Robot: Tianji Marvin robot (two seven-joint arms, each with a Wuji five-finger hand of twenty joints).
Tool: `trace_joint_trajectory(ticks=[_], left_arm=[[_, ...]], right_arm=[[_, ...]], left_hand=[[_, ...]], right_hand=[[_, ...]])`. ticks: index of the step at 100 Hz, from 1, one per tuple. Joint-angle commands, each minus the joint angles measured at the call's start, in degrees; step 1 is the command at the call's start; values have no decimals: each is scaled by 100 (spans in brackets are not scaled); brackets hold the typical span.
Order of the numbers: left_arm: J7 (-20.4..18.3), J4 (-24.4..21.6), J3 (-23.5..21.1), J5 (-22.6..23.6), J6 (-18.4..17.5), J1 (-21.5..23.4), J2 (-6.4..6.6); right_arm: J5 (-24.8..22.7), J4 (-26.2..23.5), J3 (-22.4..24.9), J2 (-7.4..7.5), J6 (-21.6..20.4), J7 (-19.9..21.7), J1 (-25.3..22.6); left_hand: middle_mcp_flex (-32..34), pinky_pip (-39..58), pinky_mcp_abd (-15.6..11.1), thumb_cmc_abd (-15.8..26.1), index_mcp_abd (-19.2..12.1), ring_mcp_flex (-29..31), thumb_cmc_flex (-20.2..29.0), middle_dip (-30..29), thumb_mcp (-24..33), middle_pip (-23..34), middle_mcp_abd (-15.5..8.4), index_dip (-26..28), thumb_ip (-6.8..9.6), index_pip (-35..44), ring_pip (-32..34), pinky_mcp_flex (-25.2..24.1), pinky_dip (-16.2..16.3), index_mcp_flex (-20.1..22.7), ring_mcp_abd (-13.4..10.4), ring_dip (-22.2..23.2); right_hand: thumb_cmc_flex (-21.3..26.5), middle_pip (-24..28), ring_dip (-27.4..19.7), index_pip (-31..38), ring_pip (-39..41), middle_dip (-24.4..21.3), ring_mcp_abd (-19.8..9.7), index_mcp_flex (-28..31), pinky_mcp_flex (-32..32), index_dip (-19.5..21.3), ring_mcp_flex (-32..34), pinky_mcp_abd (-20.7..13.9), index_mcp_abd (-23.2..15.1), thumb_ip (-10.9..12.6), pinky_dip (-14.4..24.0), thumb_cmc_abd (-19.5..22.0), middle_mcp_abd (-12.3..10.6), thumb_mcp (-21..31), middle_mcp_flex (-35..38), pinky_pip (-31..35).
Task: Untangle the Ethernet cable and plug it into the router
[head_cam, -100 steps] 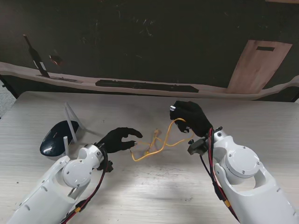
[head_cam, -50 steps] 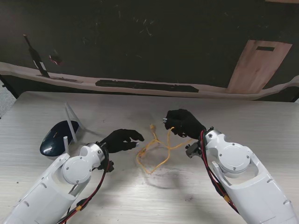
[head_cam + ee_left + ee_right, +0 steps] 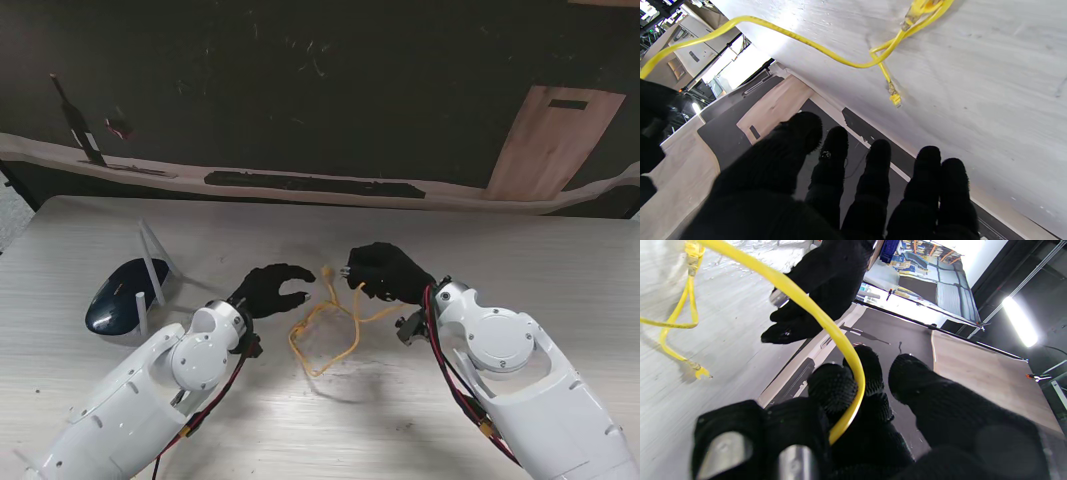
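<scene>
Pale wood-grain table (image 3: 330,440) fills the near part of the room, with a dark wall and a lighter wooden board (image 3: 550,140) leaning behind its far edge. Over on the left sits the router (image 3: 125,295), a dark blue rounded shell with white antennas (image 3: 152,262) sticking up beside it, well apart from everything else. Next along, the left hand (image 3: 268,288) in its black glove hangs over the table with fingers (image 3: 836,146) spread and lightly curled, holding nothing; its fingertips point toward the cable without touching it. Just beside it, in the middle of the table, lies the yellow Ethernet cable (image 3: 325,340), a loose open loop resting on the wood nearer to me, with strands crossing over one another farther away. One plug (image 3: 895,97) shows at the end of a short strand, lying close to the surface, and a second plug (image 3: 911,17) sits among the crossed strands. To the right, the right hand (image 3: 385,272) is closed around the cable: the wrist view shows the yellow strand (image 3: 826,326) running down between its curled fingers (image 3: 833,386) and arching away toward the tangle. Both hands are near each other, with the cable's crossed part between them.
</scene>
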Motion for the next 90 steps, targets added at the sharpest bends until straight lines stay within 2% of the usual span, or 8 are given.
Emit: trace_joint_trajectory(ticks=[1,15,23,32,40,57,82,90], left_arm=[[-98,33,63,-90,77,-138,-90],[-293,186,336,-152,306,-404,-93],[-574,217,486,-219,573,-555,-68],[-657,382,653,-319,678,-724,-92],[-737,527,765,-457,683,-846,-113],[-813,752,1012,-449,706,-1057,-133],[-857,1061,1304,-592,757,-1309,-214],[-880,1168,1418,-627,783,-1402,-243]], right_arm=[[36,-80,-8,17,-100,126,-60],[114,-149,-7,24,-236,152,-89],[165,-186,-14,27,-286,166,-97],[219,-223,-23,34,-319,208,-98],[256,-248,-34,42,-332,252,-92],[328,-269,-74,39,-353,266,-78],[383,-250,-111,32,-366,271,-33],[412,-238,-118,23,-350,259,-19]], left_hand=[[-63,-96,-410,-78,105,-80,-201,72,275,80,-26,-61,87,-48,77,-115,-119,-113,-615,-61],[-345,-297,-597,-6,198,-368,-371,28,180,-27,24,-147,43,-221,-14,-301,-226,-207,-632,-130],[-762,-1021,-741,122,201,-761,-356,-38,-118,-124,53,-225,76,-374,-148,-252,-608,-405,-685,-207],[-1006,-1362,-806,79,263,-965,-395,-67,-164,-168,49,-279,108,-490,-232,-253,-771,-643,-741,-245],[-1138,-1698,-854,-68,284,-1080,-518,-89,-25,-178,43,-331,115,-572,-306,-201,-925,-813,-770,-284],[-1229,-1873,-886,-272,336,-1128,-578,-97,276,-174,14,-395,89,-676,-342,-181,-977,-1067,-788,-304],[-1238,-1944,-878,-283,264,-1229,-546,-86,445,-149,0,-312,50,-462,-395,-197,-988,-741,-817,-340],[-1188,-1952,-858,-90,223,-1230,-383,-69,352,-113,-6,-215,1,-273,-373,-174,-959,-551,-808,-346]], right_hand=[[-60,794,42,-12,152,77,-903,80,74,-50,-154,73,-167,40,-13,-40,924,-14,706,523],[-73,795,45,-9,156,81,-917,87,77,-43,-154,54,-177,40,-10,-44,908,-2,717,531],[-79,792,47,-11,157,83,-921,87,76,-41,-154,46,-177,38,-8,-47,907,8,721,536],[-83,791,49,-10,158,85,-932,89,76,-36,-153,42,-186,36,-7,-50,907,16,724,537],[-87,790,51,-12,158,87,-932,93,76,-35,-153,40,-177,35,-7,-41,903,17,724,537],[-86,791,54,-14,159,90,-935,99,78,-32,-153,29,-172,36,-5,-48,894,24,732,542],[-95,792,60,-16,161,94,-941,97,80,-28,-153,16,-184,34,0,-51,888,36,738,553],[-98,790,63,-18,162,94,-939,101,80,-29,-153,14,-176,33,1,-52,895,39,741,555]])
